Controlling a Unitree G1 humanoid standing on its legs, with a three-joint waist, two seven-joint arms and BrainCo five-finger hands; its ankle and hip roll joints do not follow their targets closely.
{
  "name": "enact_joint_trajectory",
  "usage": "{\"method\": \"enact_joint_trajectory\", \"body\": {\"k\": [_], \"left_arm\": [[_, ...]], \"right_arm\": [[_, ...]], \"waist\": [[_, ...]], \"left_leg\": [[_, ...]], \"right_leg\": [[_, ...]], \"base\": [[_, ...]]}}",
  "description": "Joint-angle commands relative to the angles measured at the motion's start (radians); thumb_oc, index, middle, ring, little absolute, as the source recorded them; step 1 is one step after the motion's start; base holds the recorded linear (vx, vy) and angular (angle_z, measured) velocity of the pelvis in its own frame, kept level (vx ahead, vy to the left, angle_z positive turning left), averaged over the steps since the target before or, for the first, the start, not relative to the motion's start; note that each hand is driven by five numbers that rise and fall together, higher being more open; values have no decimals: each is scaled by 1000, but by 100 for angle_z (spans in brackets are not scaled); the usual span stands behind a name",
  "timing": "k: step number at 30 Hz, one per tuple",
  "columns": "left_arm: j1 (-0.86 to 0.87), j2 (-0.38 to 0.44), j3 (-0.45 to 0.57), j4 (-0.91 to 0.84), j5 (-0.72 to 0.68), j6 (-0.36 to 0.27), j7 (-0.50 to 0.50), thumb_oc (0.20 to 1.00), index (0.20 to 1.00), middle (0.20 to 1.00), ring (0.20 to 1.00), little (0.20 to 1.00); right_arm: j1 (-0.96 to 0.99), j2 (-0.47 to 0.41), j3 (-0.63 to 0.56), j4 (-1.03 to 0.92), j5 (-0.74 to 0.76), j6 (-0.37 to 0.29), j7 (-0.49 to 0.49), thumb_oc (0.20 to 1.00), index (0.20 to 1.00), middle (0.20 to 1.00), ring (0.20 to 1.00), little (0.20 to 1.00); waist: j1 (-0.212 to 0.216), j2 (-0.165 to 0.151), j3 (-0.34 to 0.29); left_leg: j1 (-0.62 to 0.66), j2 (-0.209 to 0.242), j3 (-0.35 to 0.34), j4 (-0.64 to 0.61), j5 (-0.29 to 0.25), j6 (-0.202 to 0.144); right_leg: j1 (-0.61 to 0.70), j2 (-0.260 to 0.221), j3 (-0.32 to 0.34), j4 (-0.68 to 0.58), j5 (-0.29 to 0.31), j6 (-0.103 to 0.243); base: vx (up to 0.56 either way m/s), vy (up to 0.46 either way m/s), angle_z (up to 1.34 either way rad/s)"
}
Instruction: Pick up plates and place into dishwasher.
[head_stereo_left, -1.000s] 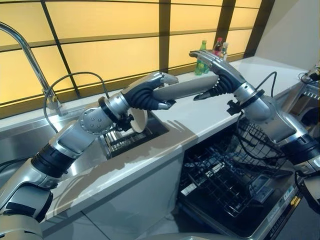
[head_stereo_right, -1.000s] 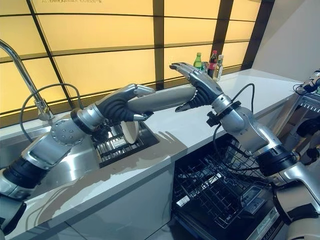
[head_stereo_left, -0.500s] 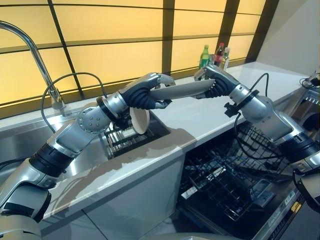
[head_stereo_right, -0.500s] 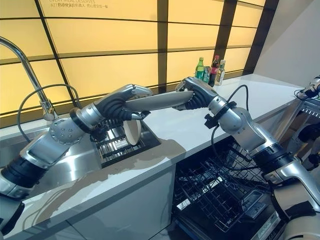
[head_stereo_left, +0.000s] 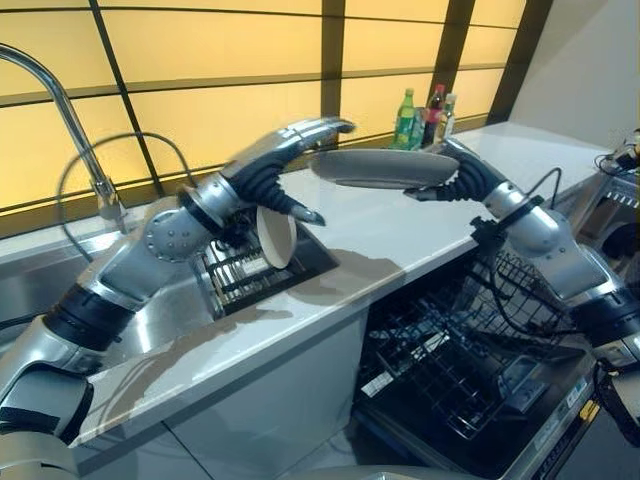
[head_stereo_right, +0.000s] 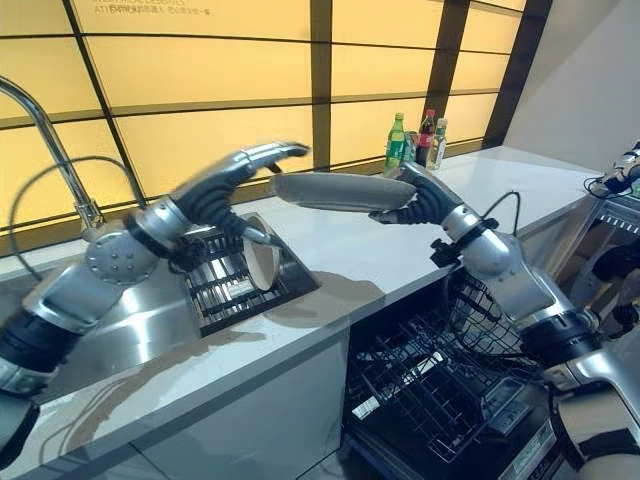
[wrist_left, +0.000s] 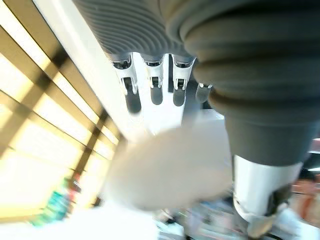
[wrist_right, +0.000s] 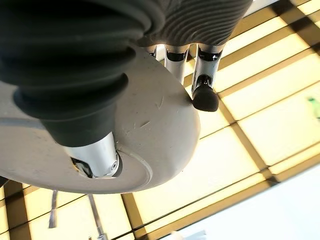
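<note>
From the head views, the right robot hand (head_stereo_left: 452, 172) grips a grey plate (head_stereo_left: 382, 168) by its edge, level above the white surface (head_stereo_left: 400, 240), while the left robot hand (head_stereo_left: 300, 135), fingers straight and holding nothing, hovers just beside the plate's far edge. In the right wrist view, fingers (wrist_right: 204, 95) curl over the plate (wrist_right: 150, 130) rim. The left wrist view shows straight fingers (wrist_left: 154, 85) above the blurred plate (wrist_left: 170, 172).

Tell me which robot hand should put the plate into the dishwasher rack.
Right. The right robot hand already grips the grey plate and its arm reaches over the open dishwasher rack. The left robot hand is open, off the plate, above the sink rack.
</note>
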Motion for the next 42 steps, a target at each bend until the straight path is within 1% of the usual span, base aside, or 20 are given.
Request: {"method": "enact_joint_trajectory", "body": {"k": [1,2,3,5,7,9,12,13,16,18,20,22,24,27,29,32,37,39,42], "left_arm": [[-11,94,110,128,111,-27,163,1000,1000,1000,1000,1000],[-6,118,121,164,151,-23,194,1000,1000,1000,1000,1000],[-8,139,121,193,158,-15,205,1000,1000,1000,1000,1000],[-3,179,128,265,182,-12,261,1000,1000,1000,1000,1000],[4,205,137,320,195,-9,285,1000,1000,1000,1000,1000],[22,230,158,360,210,-3,317,1000,1000,1000,1000,1000],[53,270,168,405,272,0,349,1000,1000,1000,1000,1000],[65,279,169,422,285,0,355,1000,1000,1000,1000,1000],[100,308,175,436,299,27,334,1000,1000,1000,1000,1000],[138,313,190,441,309,29,326,1000,1000,1000,1000,1000],[162,313,197,444,341,37,315,1000,1000,1000,1000,1000],[168,319,180,461,365,41,313,1000,1000,1000,1000,1000],[154,324,157,470,367,59,298,1000,1000,1000,1000,1000],[115,324,106,497,373,70,289,1000,1000,1000,1000,1000],[75,325,58,508,384,81,276,1000,1000,1000,1000,1000],[14,317,-17,535,426,82,268,1000,1000,1000,1000,1000],[-82,295,-127,543,444,112,234,1000,1000,1000,1000,1000],[-122,288,-165,553,461,109,218,1000,1000,1000,1000,1000],[-197,279,-233,567,469,122,192,1000,1000,1000,1000,1000]], "right_arm": [[3,-63,-83,-36,84,-2,51,200,200,200,200,200],[32,-78,-101,-41,89,-2,70,200,200,200,200,200],[50,-90,-114,-46,104,4,85,200,200,200,200,200],[94,-112,-146,-60,126,21,124,200,200,200,200,200],[135,-132,-176,-72,135,33,160,200,200,200,200,200],[199,-151,-216,-92,151,61,211,200,200,200,200,200],[297,-170,-281,-122,174,129,306,200,200,200,200,200],[333,-175,-303,-129,176,141,327,200,200,200,200,200],[439,-177,-364,-147,186,193,379,200,200,200,200,200],[508,-163,-400,-152,187,206,410,200,200,200,200,200],[553,-150,-410,-145,172,224,434,200,200,200,200,200],[571,-140,-392,-117,130,248,452,200,200,200,200,200],[576,-144,-373,-104,134,269,461,200,200,200,200,200],[572,-139,-326,-70,99,269,444,200,200,200,200,200],[555,-132,-285,-55,107,277,431,200,200,200,200,200],[504,-104,-204,-14,95,298,391,200,200,200,200,200],[392,-30,-41,94,70,318,338,200,200,200,200,200],[351,-1,10,138,53,327,327,200,200,200,200,200],[285,34,90,195,24,355,315,200,200,200,200,200]], "waist": [[-1,-17,32],[-8,-16,32],[-13,-15,33],[-26,-12,35],[-37,-9,37],[-51,-7,41],[-71,-3,47],[-78,-2,50],[-95,-2,57],[-103,-1,63],[-110,0,69],[-115,2,76],[-121,2,84],[-125,4,95],[-123,6,104],[-117,13,117],[-99,28,142],[-92,33,150],[-81,39,164]], "left_leg": [[74,-45,34,9,-180,9],[74,-45,39,9,-180,9],[75,-44,44,9,-179,9],[75,-42,54,9,-177,7],[76,-40,61,9,-176,5],[77,-38,69,9,-174,4],[76,-36,81,9,-171,2],[76,-36,85,9,-171,2],[78,-37,94,9,-170,2],[77,-37,99,9,-168,3],[76,-37,103,9,-168,4],[75,-38,107,9,-166,4],[73,-38,110,9,-165,4],[69,-39,114,9,-163,3],[64,-41,112,9,-162,4],[55,-43,110,9,-162,4],[41,-49,97,9,-159,5],[36,-51,92,9,-158,5],[27,-54,83,9,-156,3]], "right_leg": [[11,-31,49,8,-71,90],[9,-31,53,8,-70,90],[9,-31,56,8,-69,91],[5,-29,63,8,-66,92],[3,-29,68,8,-64,93],[0,-29,75,8,-61,96],[-5,-29,83,8,-57,98],[-7,-29,85,8,-55,99],[-10,-27,94,8,-50,102],[-15,-26,100,8,-47,104],[-19,-26,104,8,-44,105],[-23,-25,108,8,-42,106],[-26,-24,111,8,-40,107],[-32,-25,111,8,-37,109],[-38,-26,109,8,-36,110],[-48,-29,107,8,-34,110],[-60,-35,101,8,-33,107],[-62,-38,95,8,-33,106],[-68,-42,85,8,-32,106]], "base": [[17,13,-10],[19,15,-12],[19,18,-15],[10,18,-11],[17,17,-4],[25,15,-8],[23,12,-11],[28,6,-12],[34,0,-7],[33,-4,-15],[36,1,-16],[32,6,-10],[17,3,-18],[10,4,-11],[-5,3,-5],[0,0,0],[0,0,0],[0,0,0],[-29,9,0]]}}
